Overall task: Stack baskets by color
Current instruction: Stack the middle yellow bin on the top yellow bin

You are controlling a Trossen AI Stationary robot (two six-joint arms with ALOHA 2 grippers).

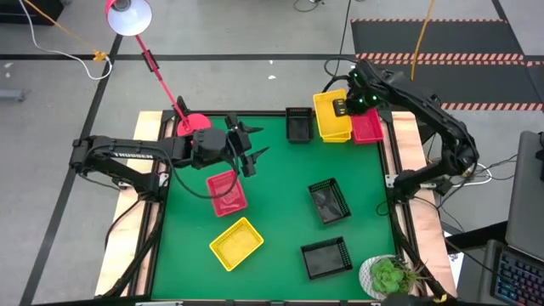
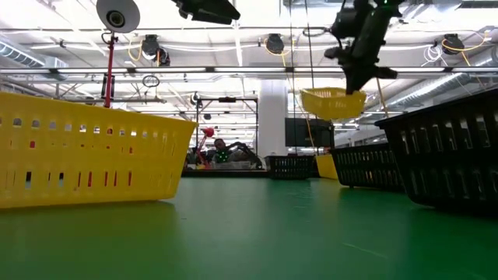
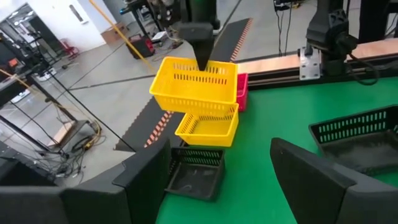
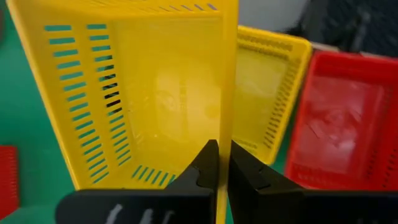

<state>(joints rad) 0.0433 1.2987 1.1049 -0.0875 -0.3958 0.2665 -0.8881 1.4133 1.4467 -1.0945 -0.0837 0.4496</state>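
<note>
My right gripper [image 1: 342,107] is shut on a yellow basket [image 3: 196,87] and holds it in the air at the table's far right. Right under it, a second yellow basket [image 3: 208,127] rests on its base on the mat. A red basket [image 1: 367,126] sits to the right of that one and a black basket [image 1: 297,124] to the left. My left gripper [image 1: 246,153] hovers open above the mat's left half, with nothing between its fingers. Just on its near side lies another red basket [image 1: 227,191]. A third yellow basket [image 1: 236,242] lies nearer the front. My right gripper pinches one upright wall of the yellow basket at its rim [image 4: 225,127], one finger [image 4: 205,168] inside the basket and the other outside. The fingers slant down from above. The basket hangs clear below them, open side up, over the other yellow basket [image 4: 267,87].
Two black baskets [image 1: 329,201] [image 1: 325,257] lie on the mat's right half. A potted plant [image 1: 387,274] stands at the near right corner. A red lamp [image 1: 127,15] rises from its round base [image 1: 194,123] at the far left edge. The mat's middle is bare.
</note>
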